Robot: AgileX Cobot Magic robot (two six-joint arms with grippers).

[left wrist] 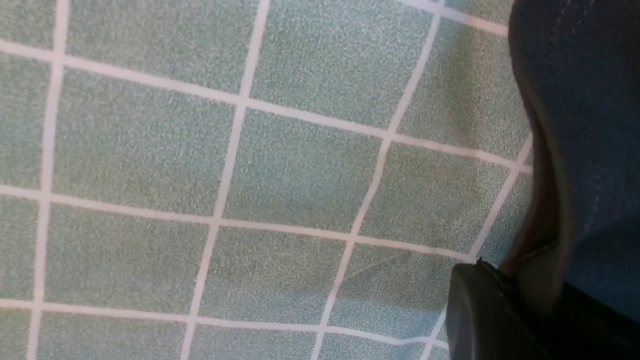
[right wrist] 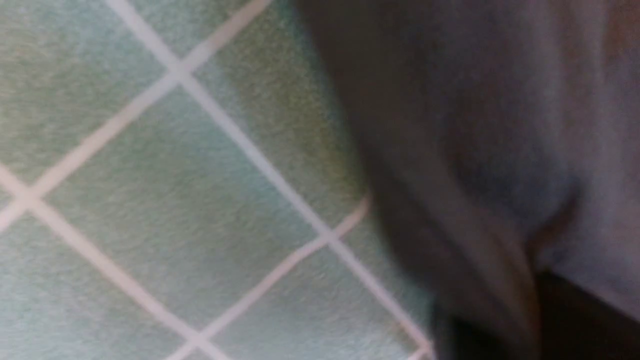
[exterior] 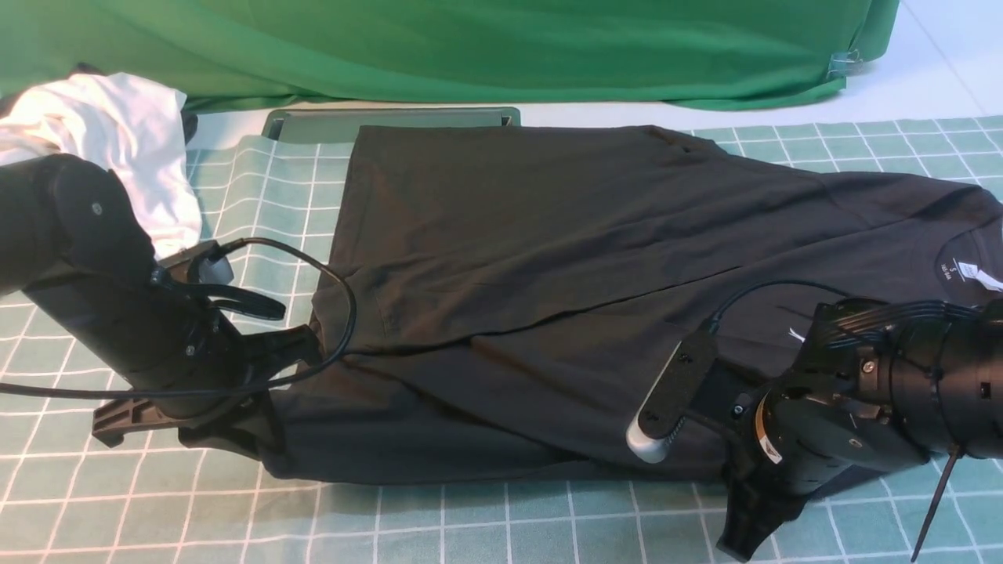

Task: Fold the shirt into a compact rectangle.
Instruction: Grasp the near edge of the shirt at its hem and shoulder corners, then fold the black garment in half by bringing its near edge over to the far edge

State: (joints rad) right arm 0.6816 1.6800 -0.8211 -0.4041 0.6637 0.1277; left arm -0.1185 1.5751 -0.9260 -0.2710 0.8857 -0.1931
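The black shirt (exterior: 548,258) lies sideways across the checked mat, its near side folded over. Its collar and white neck label (exterior: 968,270) are at the far right. My left gripper (exterior: 227,427) is low at the shirt's near left corner, shut on the hem. In the left wrist view the cloth (left wrist: 575,150) runs down between the fingers (left wrist: 480,310). My right gripper (exterior: 752,513) points down at the near edge towards the collar end. The right wrist view is blurred, but a fold of the shirt (right wrist: 500,150) gathers into the dark jaws of that gripper (right wrist: 500,320).
A white garment (exterior: 117,133) is heaped at the back left, behind my left arm. A big green cloth (exterior: 470,39) hangs along the back. A grey flat tray (exterior: 313,125) lies under the shirt's far edge. The green checked mat (exterior: 470,525) covers the table.
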